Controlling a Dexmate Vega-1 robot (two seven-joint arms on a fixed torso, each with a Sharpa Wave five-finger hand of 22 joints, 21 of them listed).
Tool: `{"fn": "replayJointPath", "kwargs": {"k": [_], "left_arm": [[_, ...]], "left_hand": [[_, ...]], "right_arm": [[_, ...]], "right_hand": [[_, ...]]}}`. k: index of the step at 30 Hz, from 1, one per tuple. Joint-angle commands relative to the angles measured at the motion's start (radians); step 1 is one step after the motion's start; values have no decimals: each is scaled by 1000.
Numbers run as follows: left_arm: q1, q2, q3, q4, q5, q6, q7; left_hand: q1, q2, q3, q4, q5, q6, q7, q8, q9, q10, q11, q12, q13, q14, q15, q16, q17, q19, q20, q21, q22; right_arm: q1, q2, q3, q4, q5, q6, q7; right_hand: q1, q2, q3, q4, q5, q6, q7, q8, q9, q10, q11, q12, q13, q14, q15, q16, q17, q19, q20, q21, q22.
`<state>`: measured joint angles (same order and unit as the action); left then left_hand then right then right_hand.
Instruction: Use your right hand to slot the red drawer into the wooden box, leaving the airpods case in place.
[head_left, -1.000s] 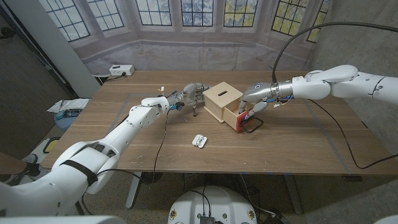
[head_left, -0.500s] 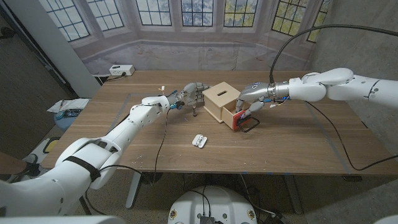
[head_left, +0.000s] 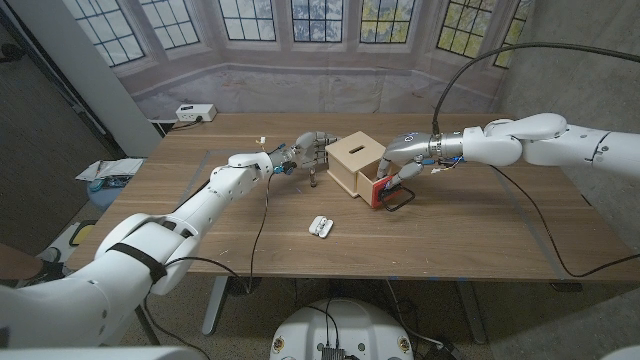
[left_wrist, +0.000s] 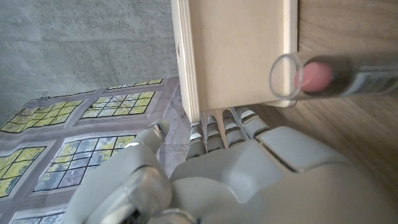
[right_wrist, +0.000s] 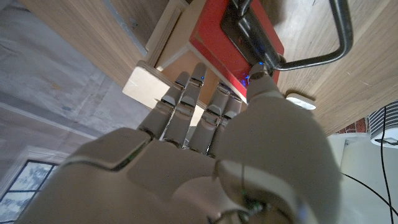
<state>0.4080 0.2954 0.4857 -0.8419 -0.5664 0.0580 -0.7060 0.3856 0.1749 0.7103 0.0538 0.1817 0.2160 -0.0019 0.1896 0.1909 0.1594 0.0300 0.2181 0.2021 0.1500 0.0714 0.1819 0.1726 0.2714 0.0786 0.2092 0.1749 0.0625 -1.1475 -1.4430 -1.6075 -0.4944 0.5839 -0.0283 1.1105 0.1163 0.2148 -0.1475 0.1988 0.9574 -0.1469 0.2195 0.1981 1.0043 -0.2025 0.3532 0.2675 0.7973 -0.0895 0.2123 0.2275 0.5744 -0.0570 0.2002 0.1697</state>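
- Looks like a robotics lab or test room, not anyone's home.
- The bay windows (head_left: 290, 20) across the top of the frame are a printed backdrop, wrinkled where it hangs to the floor.
- Bare concrete wall (head_left: 575, 60) upper right, grey panel (head_left: 40, 140) far left.
- One wooden table (head_left: 200, 235) mid-frame, a white power strip (head_left: 195, 113) at its back left corner.
- Thick black cable (head_left: 480, 55) loops overhead, upper right.

White arms, grey metallic hands

Both arms wear glossy white rounded shells; the left arm (head_left: 150, 255) has a black band. The left hand (head_left: 308, 148) and right hand (head_left: 405, 155) are silver-grey with segmented fingers (right_wrist: 186, 99). A black cable (head_left: 470, 55) arcs behind the right hand's wrist.
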Motion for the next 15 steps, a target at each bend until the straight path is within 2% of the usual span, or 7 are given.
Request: {"fn": "replayJointPath", "kwargs": {"k": [1,10,15], "left_arm": [[-37,-28,-4,79,21,-28,-33],[-67,-54,-6,144,39,-50,-57],[-74,-63,-10,160,46,-54,-65]], "left_hand": [[-6,0,3,-2,1,5,-3,4,3,10,-2,0,2,12,2,0,2,1,6,-4,5],[-9,1,3,1,1,5,-3,4,3,12,1,0,2,19,7,3,3,-1,8,-5,5],[-10,1,4,1,1,5,-3,4,3,12,3,0,2,19,7,3,3,-1,8,-5,5]], "right_arm": [[-11,-28,9,-44,11,-51,27],[-17,-34,16,-55,16,-62,36],[-18,-37,19,-62,23,-76,54]], "right_hand": [[-18,-8,4,7,8,5,-30,-9,2,-21,3,-13,5,-10,-141,-8,0,1,-57,-4,3],[-44,-26,0,11,8,-22,-23,-18,-1,-45,5,-24,8,-22,-136,-16,-3,-5,-47,-6,3],[-64,-43,-1,11,12,-57,-14,-28,-5,-81,5,-41,10,-33,-133,-20,-6,-11,-40,-7,3]]}}
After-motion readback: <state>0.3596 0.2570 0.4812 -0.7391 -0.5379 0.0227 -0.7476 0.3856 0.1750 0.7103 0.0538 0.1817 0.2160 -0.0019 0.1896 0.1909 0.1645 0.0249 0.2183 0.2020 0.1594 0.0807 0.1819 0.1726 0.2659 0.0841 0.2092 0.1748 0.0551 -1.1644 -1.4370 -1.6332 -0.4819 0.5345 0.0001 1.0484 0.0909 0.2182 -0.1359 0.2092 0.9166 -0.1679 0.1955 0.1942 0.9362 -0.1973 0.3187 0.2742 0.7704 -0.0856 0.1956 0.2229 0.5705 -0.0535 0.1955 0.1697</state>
